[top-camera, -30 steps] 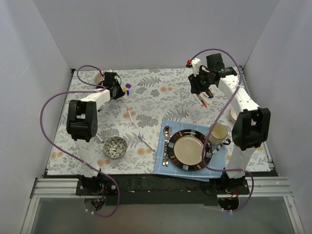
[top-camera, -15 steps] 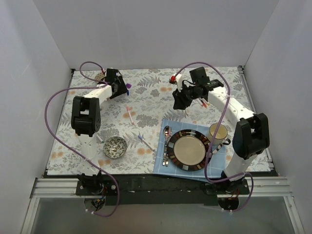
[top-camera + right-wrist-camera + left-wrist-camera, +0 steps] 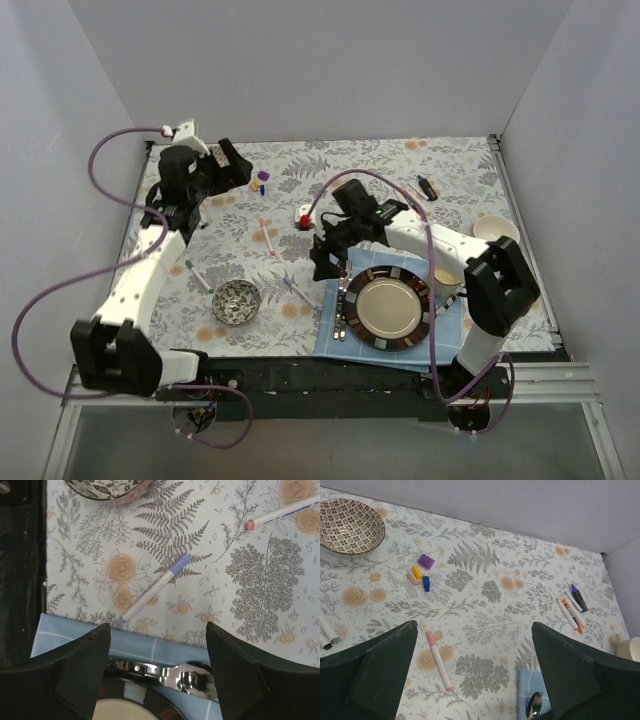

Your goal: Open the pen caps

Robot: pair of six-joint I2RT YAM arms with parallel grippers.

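L gripper sprang wide, empty; R gripper swung over thin white blue-capped pen, fingers spread; silver spoon half hidden.

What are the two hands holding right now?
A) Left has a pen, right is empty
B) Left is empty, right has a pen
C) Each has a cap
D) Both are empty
D: the left hand and the right hand both stand wide open with nothing in them; the blue-capped pen lies loose below the right one.
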